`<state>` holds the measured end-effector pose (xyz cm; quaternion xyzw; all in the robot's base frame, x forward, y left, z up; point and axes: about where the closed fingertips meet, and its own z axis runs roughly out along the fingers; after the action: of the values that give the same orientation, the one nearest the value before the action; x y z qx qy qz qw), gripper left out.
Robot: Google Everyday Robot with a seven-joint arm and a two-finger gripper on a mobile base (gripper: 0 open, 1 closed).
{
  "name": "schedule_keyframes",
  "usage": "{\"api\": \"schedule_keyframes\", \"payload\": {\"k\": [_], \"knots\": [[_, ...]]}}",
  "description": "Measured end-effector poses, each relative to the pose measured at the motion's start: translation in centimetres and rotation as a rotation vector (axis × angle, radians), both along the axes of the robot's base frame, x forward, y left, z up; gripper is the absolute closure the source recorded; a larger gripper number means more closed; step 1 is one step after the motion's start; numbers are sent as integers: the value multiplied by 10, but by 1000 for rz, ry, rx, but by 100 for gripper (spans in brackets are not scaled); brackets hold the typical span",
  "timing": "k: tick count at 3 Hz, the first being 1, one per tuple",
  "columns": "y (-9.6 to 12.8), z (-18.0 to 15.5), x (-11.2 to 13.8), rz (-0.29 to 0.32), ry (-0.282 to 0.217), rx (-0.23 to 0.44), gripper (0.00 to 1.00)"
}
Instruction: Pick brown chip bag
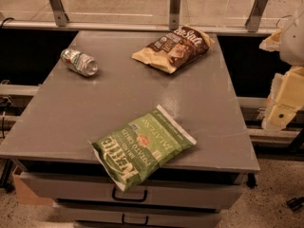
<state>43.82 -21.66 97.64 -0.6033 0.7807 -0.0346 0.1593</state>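
Observation:
The brown chip bag (175,48) lies flat at the far middle of the grey table (71,113). It is dark brown with a tan end toward the front left and white script lettering at its far end. My gripper (280,110) hangs off the table's right side, at the right edge of the view, pale yellow and white. It is well to the right of the brown bag and apart from it, with nothing seen in it.
A green jalapeno chip bag (142,147) lies at the front edge of the table, one corner overhanging. A crushed plastic bottle (79,62) lies on its side at the far left. Drawers with handles (129,196) are below the tabletop. A railing with metal posts (175,7) runs behind.

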Motion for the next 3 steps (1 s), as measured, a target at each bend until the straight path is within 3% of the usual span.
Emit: {"api": "schedule_keyframes", "payload": {"k": [1, 2, 3], "knots": [[1, 2, 1, 6, -10, 5, 0], [19, 3, 37, 81, -57, 71, 0], [55, 3, 103, 173, -113, 151, 0]]}}
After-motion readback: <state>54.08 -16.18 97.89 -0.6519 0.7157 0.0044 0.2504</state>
